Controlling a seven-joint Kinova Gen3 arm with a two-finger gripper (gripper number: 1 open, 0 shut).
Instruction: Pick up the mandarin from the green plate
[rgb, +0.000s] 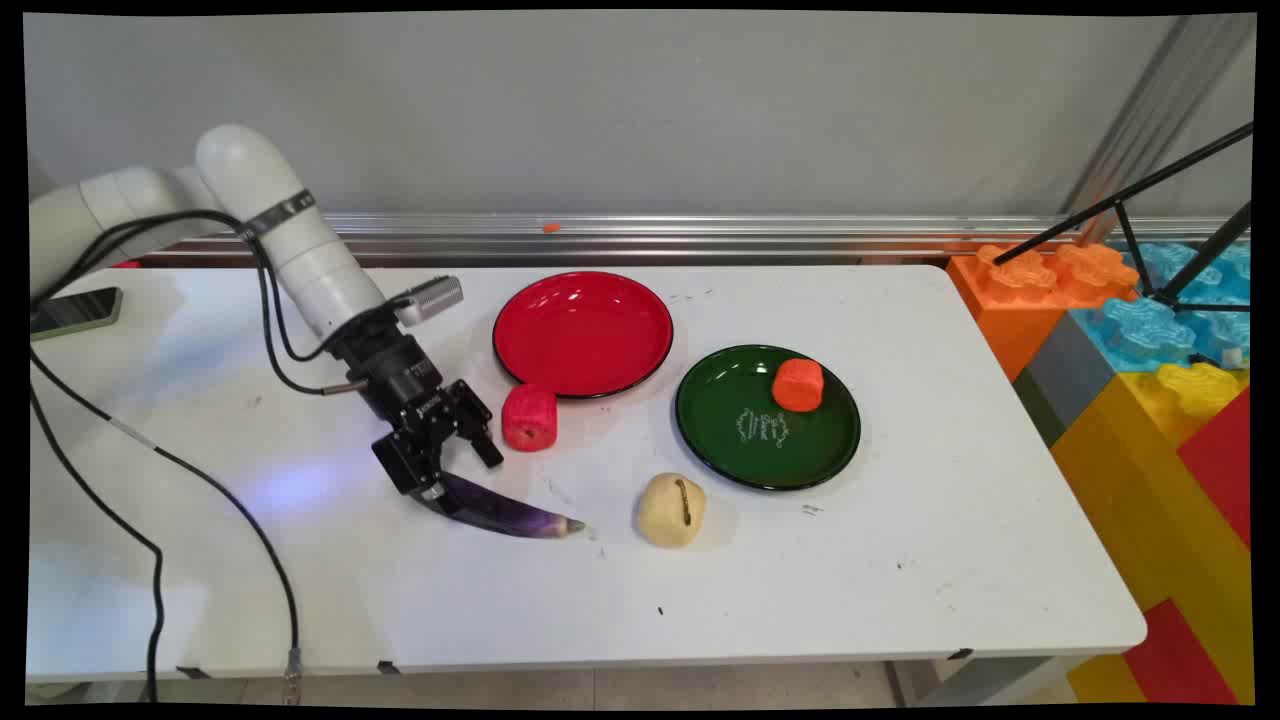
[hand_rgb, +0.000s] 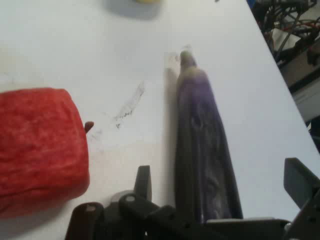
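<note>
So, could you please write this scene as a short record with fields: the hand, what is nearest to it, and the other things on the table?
hand: hand low over the table, fingers open on either side of the eggplant
nearest thing: purple eggplant lying flat on the white table
beside it: red apple, just before the red plate
green plate: green plate with an orange piece on it
also: yellow fruit on the table, near the eggplant's tip
</note>
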